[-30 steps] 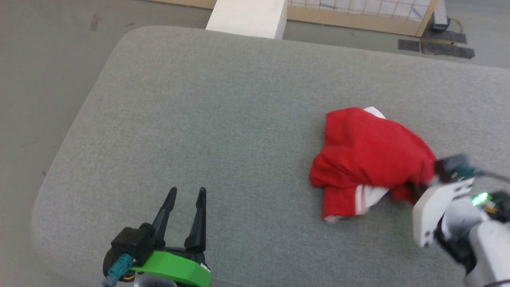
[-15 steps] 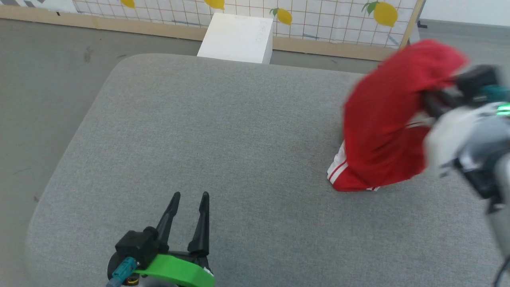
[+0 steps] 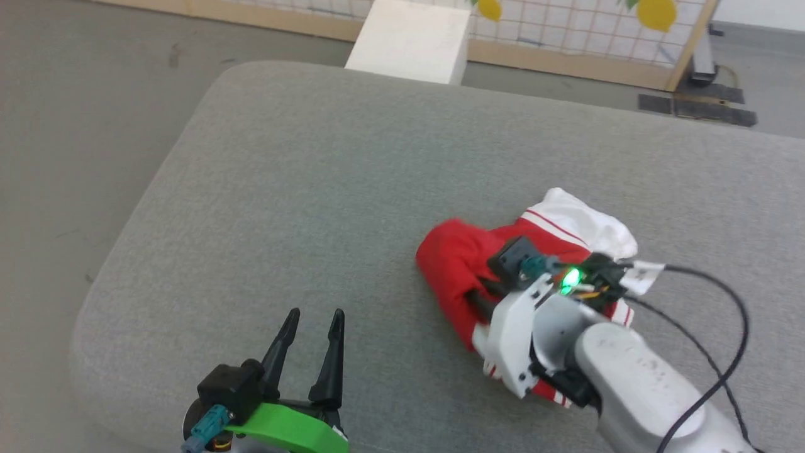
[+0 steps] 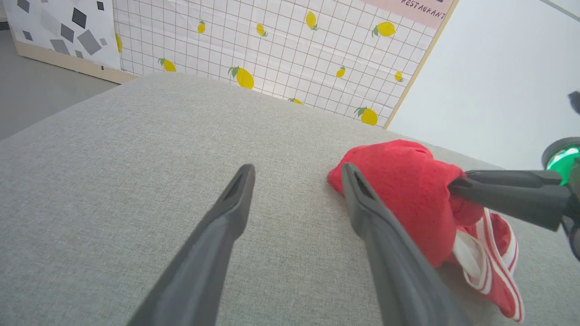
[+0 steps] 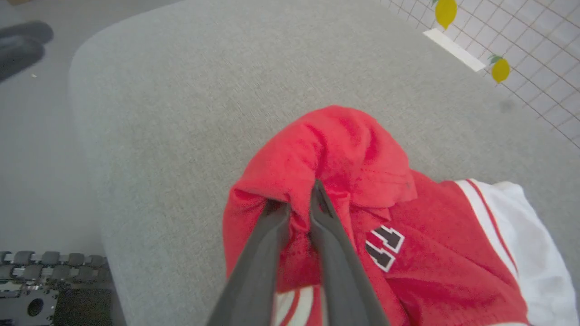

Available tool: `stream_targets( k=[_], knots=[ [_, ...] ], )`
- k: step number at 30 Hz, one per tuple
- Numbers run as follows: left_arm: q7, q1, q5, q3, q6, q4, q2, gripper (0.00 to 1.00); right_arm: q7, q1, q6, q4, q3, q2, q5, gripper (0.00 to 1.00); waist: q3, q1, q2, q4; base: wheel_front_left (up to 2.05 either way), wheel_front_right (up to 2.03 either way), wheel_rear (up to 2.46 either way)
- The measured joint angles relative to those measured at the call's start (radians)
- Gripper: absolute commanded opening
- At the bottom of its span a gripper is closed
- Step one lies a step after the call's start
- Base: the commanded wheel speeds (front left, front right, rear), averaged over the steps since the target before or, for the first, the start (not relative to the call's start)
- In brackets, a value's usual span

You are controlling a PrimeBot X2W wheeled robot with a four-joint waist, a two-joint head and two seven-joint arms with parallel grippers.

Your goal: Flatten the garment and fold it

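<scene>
Grey cushion point(image 3: 302, 189): the garment point(image 3: 456, 261) lies bunched right of centre, a fold pinched in the right gripper point(image 5: 297, 197); the left gripper point(image 3: 316, 313) stands wide open. Soft, light cloth, likely best taken at its edges.

garment point(image 3: 459, 264): no longer hangs lifted, lies bunched on the grey cushion point(image 3: 314, 157)
right gripper point(image 5: 297, 201): comes down with it

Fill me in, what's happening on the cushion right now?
The right gripper is pinched on a fold of the red garment, which lies bunched in a heap on the grey cushion, one white sleeve sticking out. Nothing is flattened or folded yet. The left gripper sits open nearer the cushion's front edge, holding nothing.
</scene>
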Motion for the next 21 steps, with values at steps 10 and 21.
stream_targets(
  k=[10, 21],
  knots=[
    [0.0, 0.0, 0.0, 0.019, 0.0, 0.005, -0.001, 1.0, -0.053, -0.062, 0.0, 0.036, -0.04, 0.017, 0.066, 1.0, 0.009, -0.0001, 0.0, -0.004, 0.0, 0.0, 0.0],
    [0.0, 0.001, 0.039, 0.024, 0.005, -0.034, 0.0, 1.0, 0.091, 0.169, 0.0, -0.218, -0.466, -0.086, -0.012, 1.0, 0.011, -0.0001, 0.0, -0.039, 0.0, 0.0, 0.0]
  ],
)
